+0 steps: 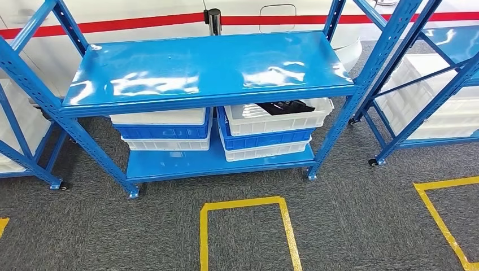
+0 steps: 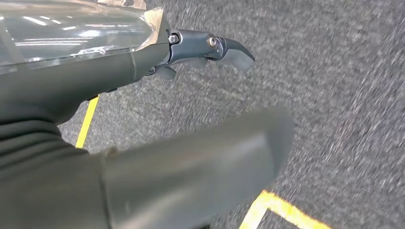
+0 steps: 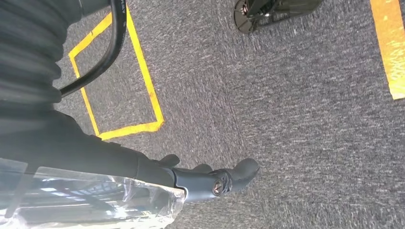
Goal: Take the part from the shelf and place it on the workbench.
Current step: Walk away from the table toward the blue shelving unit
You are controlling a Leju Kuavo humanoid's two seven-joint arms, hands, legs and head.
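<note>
A black part (image 1: 285, 106) lies in the top white crate (image 1: 277, 119) on the lower level of the blue shelf (image 1: 209, 68), to the right, partly hidden under the bare top board. My left hand (image 2: 86, 81) hangs over grey carpet with its fingers (image 2: 210, 47) stretched out and its thumb apart, holding nothing. My right hand (image 3: 143, 167) also hangs above the carpet, its fingers (image 3: 229, 179) extended with nothing in them.
White and blue crates (image 1: 161, 130) are stacked on the lower level's left side. More blue shelves with white crates stand at the right (image 1: 429, 84) and left (image 1: 17, 130). Yellow tape boxes (image 1: 245, 226) mark the carpet in front. A black post (image 1: 213, 20) stands behind the shelf.
</note>
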